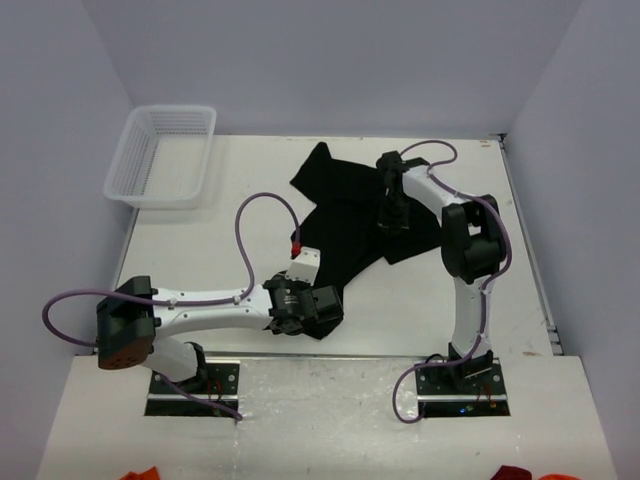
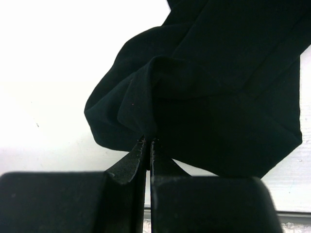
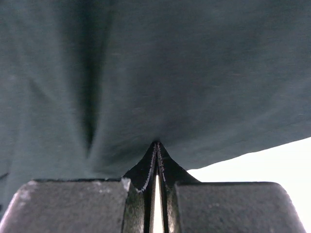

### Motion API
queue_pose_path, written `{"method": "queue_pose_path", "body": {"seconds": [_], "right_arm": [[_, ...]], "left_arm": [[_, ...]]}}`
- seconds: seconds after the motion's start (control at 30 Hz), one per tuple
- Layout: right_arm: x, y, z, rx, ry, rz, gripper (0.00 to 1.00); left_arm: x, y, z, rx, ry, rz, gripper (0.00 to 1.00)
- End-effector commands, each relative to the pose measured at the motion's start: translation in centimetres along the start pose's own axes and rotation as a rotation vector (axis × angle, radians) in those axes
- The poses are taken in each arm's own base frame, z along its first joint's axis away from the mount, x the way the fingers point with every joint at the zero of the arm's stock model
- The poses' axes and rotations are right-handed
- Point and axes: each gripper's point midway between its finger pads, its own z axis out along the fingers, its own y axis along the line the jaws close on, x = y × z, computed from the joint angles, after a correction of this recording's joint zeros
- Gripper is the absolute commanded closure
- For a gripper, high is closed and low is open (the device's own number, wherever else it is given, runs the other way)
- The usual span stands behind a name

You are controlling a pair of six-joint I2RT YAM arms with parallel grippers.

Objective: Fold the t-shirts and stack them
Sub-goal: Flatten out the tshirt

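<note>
White table (image 1: 200, 250), black t-shirt (image 1: 345, 225) crumpled mid-table, white mesh basket (image 1: 165, 150) at far-left corner

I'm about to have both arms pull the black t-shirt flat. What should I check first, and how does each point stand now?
1. Left gripper shut on the black cloth t-shirt: ok.
2. Right gripper shut on the same shirt: ok.
3. Shirt lying flat: not ok, it is bunched and creased.
4. White plastic mesh basket apart from the shirt: ok.
5. Single layer pinched: cannot tell.
</note>
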Motion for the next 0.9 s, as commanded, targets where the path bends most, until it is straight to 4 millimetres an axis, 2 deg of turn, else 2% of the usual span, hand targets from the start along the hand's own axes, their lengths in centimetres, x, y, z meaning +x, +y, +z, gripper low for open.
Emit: {"method": "queue_pose_path", "body": {"seconds": [0.0, 0.2, 0.33, 0.5, 0.73, 0.77, 0.87], "right_arm": [[0.2, 1.8, 0.3, -0.065, 0.006, 0.043, 1.0], [2.8, 3.2, 2.0, -0.06, 0.059, 0.008, 1.0], [5.7, 3.9, 3.9, -0.042, 0.099, -0.022, 1.0], [9.6, 5.8, 4.8, -0.058, 0.114, -0.078, 1.0], [14.3, 11.0, 2.9, -0.125, 0.094, -0.186, 1.0], [15.6, 12.0, 2.6, -0.134, 0.096, -0.209, 1.0], [17.2, 13.6, 1.4, -0.157, 0.069, -0.237, 1.0]], "left_arm": [[-0.3, 0.8, -0.8, 0.013, -0.021, -0.032, 1.0], [-0.5, 1.1, -1.1, 0.02, -0.027, -0.046, 1.0], [-0.2, 1.2, -1.3, 0.027, -0.026, -0.042, 1.0], [0.2, 1.7, -1.5, 0.018, -0.024, -0.032, 1.0], [0.4, 2.1, -1.7, 0.009, -0.017, -0.043, 1.0], [0.4, 2.1, -1.8, 0.008, -0.017, -0.044, 1.0], [0.4, 2.0, -1.9, 0.008, -0.017, -0.045, 1.0]]}}
